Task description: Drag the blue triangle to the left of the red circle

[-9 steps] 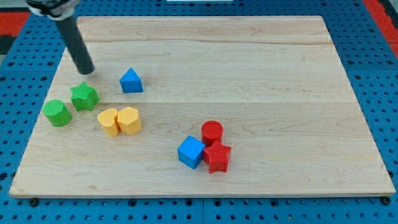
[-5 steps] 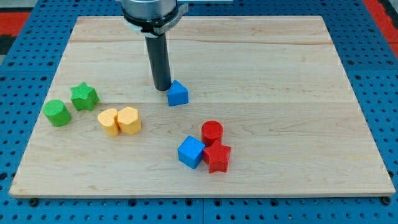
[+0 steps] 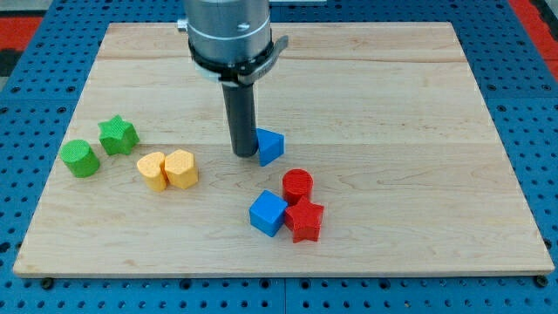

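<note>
My tip sits right of centre-left in the frame, pressed against the left face of the blue triangle, and that is the only contact in play. There is no claw here at all, nothing to clench or release, just a straight dark rod shoving from the side. The blue triangle lies near the middle of the wooden board, up and to the left of the red circle, close but not touching it.

Below, the blue cube and the red star crowd against the red circle, so the landing spot on its left side looks tight. Off in the left part of the frame rest the green cylinder, the green star and the two yellow blocks, well clear.

This triangle looks small, hard and light, likely quick to slide on smooth wood and just as quick to spin off a round rod. Best bet, I'd say, is to push square on a flat face, from the upper side, nudging it down gently so it stops beside the red circle without knocking it.
</note>
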`<state>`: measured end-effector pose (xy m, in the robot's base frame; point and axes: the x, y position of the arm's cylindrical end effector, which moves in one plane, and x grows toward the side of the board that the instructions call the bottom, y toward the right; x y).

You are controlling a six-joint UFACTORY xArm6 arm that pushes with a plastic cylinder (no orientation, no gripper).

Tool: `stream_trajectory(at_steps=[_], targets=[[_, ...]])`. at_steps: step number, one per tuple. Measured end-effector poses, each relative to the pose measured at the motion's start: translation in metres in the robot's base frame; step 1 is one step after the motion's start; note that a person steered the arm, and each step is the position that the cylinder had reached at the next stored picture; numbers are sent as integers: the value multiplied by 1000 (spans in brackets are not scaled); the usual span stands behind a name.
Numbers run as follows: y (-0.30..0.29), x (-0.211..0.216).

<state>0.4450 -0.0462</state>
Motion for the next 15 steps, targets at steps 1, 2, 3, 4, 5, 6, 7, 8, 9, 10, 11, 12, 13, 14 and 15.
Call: stream_trajectory(at_steps=[1,2,3,4,5,6,7,8,9,10,11,12,13,14,15], targets=[[3,-30],[13,-48],[47,-48],[52,-38],[32,-32],[15,-14],[7,14],[7,16],[7,-3],[3,-3],[-1,23],[-1,42],[-2,36],[-2,15],[-2,16]])
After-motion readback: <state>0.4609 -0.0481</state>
